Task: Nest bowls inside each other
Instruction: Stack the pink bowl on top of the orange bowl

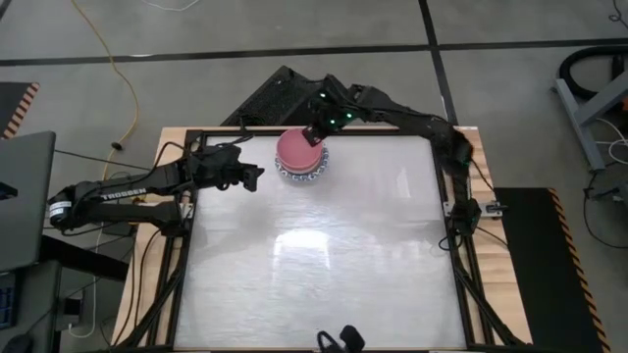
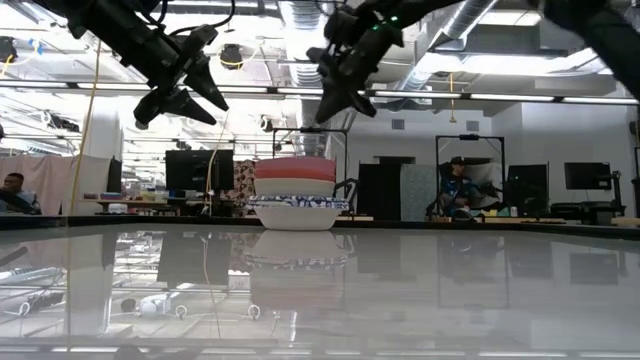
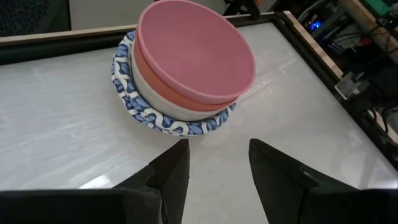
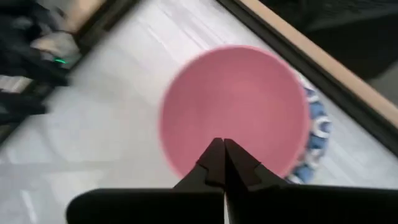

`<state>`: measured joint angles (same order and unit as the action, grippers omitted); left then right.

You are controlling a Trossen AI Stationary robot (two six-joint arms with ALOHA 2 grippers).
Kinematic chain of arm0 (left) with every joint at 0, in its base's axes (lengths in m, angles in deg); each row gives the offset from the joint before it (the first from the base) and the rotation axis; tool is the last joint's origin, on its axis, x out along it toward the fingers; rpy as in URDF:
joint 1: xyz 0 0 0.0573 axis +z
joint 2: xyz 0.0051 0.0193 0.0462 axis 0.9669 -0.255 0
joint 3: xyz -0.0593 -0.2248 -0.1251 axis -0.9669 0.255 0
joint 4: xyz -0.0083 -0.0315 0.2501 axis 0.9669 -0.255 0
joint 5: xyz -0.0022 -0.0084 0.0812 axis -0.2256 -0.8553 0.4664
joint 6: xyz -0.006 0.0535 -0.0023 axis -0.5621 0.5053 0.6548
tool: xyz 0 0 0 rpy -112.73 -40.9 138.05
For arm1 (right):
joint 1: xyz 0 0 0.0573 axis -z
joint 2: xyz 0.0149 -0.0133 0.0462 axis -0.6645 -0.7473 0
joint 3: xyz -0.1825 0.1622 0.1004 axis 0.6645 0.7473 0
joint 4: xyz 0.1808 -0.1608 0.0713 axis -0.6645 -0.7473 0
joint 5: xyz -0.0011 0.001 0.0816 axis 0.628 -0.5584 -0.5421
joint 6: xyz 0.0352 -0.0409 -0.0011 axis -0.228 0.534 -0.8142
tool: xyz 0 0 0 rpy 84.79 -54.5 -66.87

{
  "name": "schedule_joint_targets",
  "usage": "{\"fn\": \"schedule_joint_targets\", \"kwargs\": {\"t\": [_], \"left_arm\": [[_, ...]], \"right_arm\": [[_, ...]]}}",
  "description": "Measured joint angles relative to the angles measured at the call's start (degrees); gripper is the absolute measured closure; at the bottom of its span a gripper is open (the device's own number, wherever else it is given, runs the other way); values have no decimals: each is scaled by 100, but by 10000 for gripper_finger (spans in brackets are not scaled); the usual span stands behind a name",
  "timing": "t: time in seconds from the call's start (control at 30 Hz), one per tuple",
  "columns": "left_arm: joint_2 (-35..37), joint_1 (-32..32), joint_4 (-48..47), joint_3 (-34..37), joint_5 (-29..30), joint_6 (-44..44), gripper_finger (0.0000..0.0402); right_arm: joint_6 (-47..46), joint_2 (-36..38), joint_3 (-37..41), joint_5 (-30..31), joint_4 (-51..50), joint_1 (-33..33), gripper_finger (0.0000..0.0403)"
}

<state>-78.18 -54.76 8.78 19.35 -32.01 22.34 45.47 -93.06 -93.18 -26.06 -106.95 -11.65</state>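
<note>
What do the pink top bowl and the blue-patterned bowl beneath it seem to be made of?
Pink bowl: likely matte plastic or melamine, with a smooth, even colour and no glare. Blue-patterned bowl: possibly glazed ceramic or printed melamine, with a painted rim; I cannot tell which.

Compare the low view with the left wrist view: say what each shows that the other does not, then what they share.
Only the low view shows both arms hanging above the table: the left gripper and the right gripper, its jaws shut and empty, plus the room behind with seated people.

Only the left wrist view shows the inside of the pink bowl on top, which holds nothing, and the left jaws standing open.

Both show the nested stack: pink bowl over a cream bowl, in a blue-patterned bowl.
</note>
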Motion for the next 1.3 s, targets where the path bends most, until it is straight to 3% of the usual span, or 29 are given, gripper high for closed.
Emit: {"fn": "schedule_joint_targets", "kwargs": {"t": [0.17, 0.3, 0.5, 0.67, 1.3], "left_arm": [[2, -2, 22, 0, -21, 58, 246], [2, -2, 41, 0, -22, 141, 246], [2, -2, 69, 0, -21, 137, 246], [2, -4, 62, 0, -39, 39, 246], [4, 0, 51, 0, -42, 73, 246]], "right_arm": [[-245, 1183, 1777, -298, 1547, 74, 390], [-881, 2102, 3350, -479, 3444, 128, 398], [-1568, 2251, 4914, -270, 5713, -81, 400], [-1770, 1938, 5306, -85, 6653, -168, 401], [-1429, 1185, 5309, 146, 6654, -161, 402]]}}
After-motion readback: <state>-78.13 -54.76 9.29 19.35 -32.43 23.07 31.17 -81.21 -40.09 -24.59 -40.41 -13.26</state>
